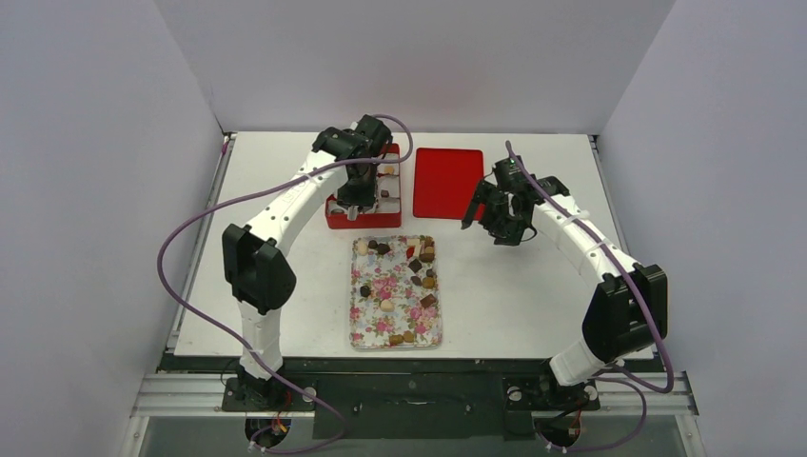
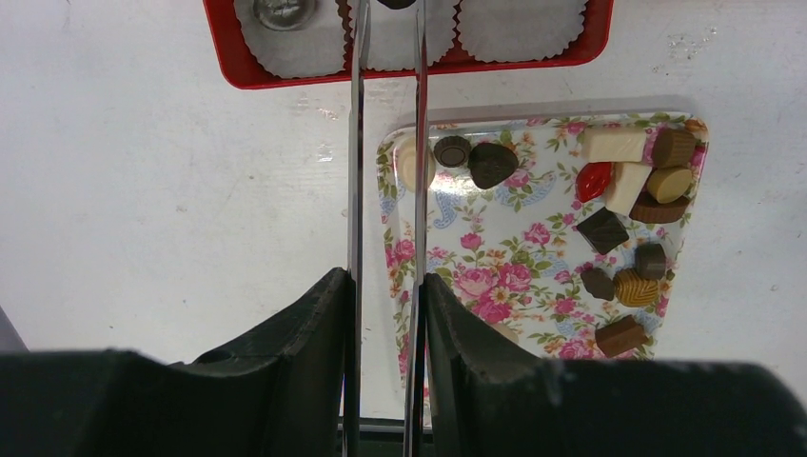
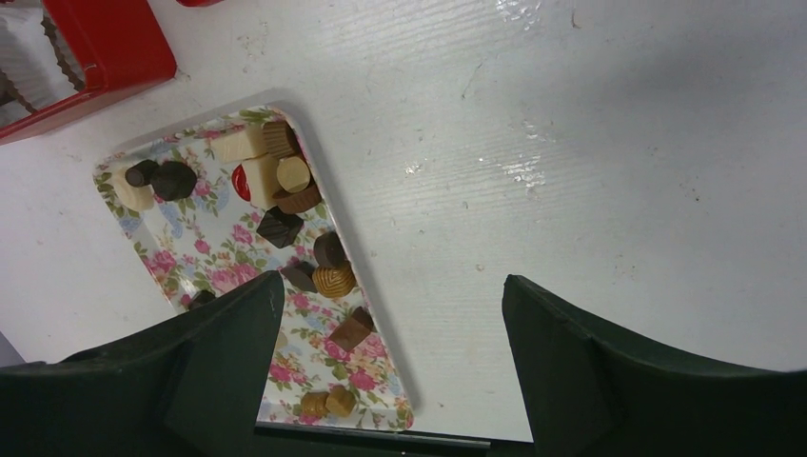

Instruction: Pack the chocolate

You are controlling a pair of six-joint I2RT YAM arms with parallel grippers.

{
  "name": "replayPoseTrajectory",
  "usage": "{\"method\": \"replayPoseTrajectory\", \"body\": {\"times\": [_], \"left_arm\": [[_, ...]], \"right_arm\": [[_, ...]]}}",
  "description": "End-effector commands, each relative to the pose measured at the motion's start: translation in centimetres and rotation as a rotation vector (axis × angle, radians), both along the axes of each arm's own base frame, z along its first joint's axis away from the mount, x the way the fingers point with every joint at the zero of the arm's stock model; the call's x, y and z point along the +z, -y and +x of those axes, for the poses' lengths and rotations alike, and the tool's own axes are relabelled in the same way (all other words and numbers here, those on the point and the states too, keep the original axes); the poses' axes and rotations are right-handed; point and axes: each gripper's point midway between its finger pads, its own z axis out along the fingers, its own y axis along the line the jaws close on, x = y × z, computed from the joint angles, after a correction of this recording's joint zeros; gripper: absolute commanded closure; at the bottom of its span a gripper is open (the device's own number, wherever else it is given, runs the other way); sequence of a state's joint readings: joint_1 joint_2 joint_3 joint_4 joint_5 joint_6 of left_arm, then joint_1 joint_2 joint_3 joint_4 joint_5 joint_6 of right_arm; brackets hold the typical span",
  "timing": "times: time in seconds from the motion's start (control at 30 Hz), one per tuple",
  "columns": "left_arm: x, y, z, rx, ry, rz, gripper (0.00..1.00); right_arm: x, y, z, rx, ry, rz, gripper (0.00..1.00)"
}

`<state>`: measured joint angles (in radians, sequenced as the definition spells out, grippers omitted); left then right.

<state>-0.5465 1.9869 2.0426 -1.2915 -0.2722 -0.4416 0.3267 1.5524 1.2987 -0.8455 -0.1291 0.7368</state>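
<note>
Left pincer (image 2: 385,290) clamps metal tweezers (image 2: 357,143), a dark chocolate (image 2: 396,3) between their tips over the red box (image 2: 285,78) at the frame's top. Other chocolates (image 2: 602,229) lie on the floral tray (image 2: 476,257) — lower right of those tips; right pincer (image 3: 390,305) gapes, empty.

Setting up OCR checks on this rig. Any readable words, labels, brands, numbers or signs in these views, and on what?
No readable text in any view.
Red box: no print visible.
Red lid: plain, no label.
Floral tray: flower pattern only.
Chocolates: a few show moulded relief on top, too small and blurred to read as letters.
</note>
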Motion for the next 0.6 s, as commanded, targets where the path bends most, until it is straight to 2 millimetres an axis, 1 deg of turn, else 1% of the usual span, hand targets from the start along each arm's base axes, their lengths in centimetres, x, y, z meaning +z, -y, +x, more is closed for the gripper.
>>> {"method": "replayPoseTrajectory", "body": {"times": [0.0,0.33,0.57], "left_arm": [[0.13,0.29,1.16,-0.018,0.032,-0.028,0.72],[-0.51,-0.03,1.11,-0.019,0.013,-0.024,0.72],[-0.52,-0.13,0.99,-0.017,0.012,-0.024,0.68]], "right_arm": [[1.34,0.04,1.08,0.005,0.037,0.005,0.20],[1.21,0.62,1.04,-0.009,0.034,-0.001,0.20],[1.22,0.87,0.89,-0.014,0.036,-0.004,0.20]]}}
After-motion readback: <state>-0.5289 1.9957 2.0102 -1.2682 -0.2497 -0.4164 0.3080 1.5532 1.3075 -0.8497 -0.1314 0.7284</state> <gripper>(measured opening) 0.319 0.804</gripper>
